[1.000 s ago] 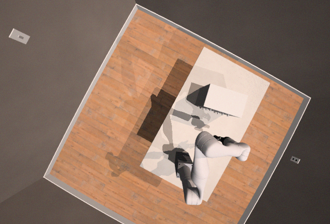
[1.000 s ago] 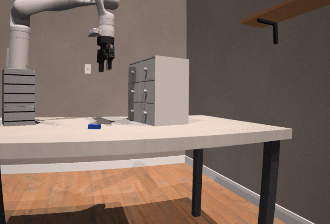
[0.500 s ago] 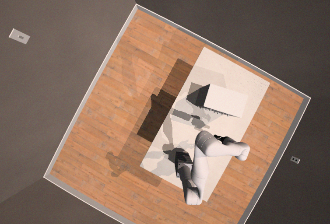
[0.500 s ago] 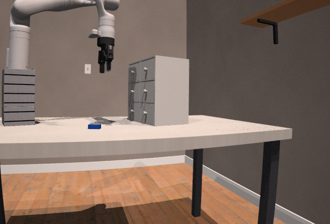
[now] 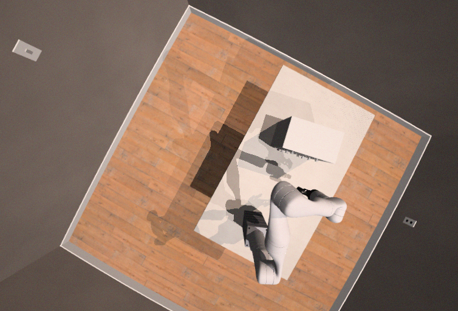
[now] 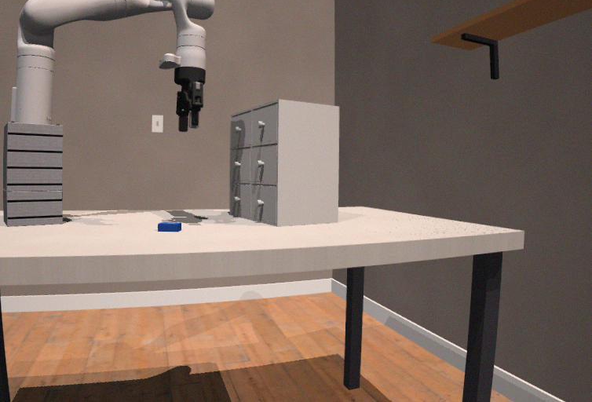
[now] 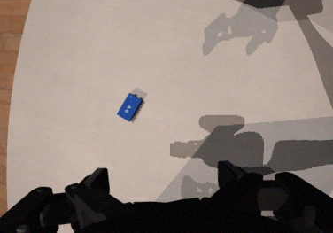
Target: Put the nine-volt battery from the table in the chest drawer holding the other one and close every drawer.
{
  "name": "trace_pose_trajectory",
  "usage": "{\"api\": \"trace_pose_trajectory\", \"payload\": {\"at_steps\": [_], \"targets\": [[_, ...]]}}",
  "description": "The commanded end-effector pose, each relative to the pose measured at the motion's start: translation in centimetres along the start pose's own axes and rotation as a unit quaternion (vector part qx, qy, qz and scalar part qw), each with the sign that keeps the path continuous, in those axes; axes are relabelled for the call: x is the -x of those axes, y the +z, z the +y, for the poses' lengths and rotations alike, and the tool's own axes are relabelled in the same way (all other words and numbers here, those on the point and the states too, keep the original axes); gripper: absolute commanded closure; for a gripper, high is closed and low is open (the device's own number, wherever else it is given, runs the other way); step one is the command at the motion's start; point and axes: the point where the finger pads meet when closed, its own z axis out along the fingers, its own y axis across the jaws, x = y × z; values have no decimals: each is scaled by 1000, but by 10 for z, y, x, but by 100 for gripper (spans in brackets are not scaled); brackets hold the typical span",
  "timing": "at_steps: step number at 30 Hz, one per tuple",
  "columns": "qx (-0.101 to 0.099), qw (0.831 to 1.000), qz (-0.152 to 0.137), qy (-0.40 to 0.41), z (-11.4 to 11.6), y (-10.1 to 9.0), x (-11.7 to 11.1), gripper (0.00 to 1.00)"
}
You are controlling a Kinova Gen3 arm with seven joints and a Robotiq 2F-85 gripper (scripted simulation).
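The blue nine-volt battery (image 6: 169, 227) (image 7: 129, 107) lies flat on the table, its "9V" marking up in the wrist view. It is hidden behind the arm in the top view. My gripper (image 6: 188, 127) (image 7: 163, 177) is open and empty, pointing down high above the table. In the wrist view the battery lies ahead of the fingers, left of their middle. The small chest (image 5: 314, 139) (image 6: 308, 162) stands upright on the table. In the exterior view its visible drawers, in two columns of three with small handles, look pushed in. What the drawers hold is hidden.
The white table (image 5: 325, 96) (image 6: 406, 230) bears the chest, the battery and the arm's grey ribbed pedestal (image 6: 34, 175). The chest stands right of the gripper in the exterior view, its top slightly above fingertip height. A wall shelf (image 6: 525, 10) hangs at the right, far from the arm.
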Motion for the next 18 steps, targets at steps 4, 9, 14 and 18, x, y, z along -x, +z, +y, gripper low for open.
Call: {"api": "trace_pose_trajectory", "payload": {"at_steps": [4, 9, 14, 18], "targets": [[0, 1000, -1, 0, 0, -1, 0, 0], [0, 1000, -2, 0, 0, 0, 1, 0], [0, 1000, -10, 0, 0, 1, 2, 0], [0, 1000, -24, 0, 0, 4, 4, 0]]}}
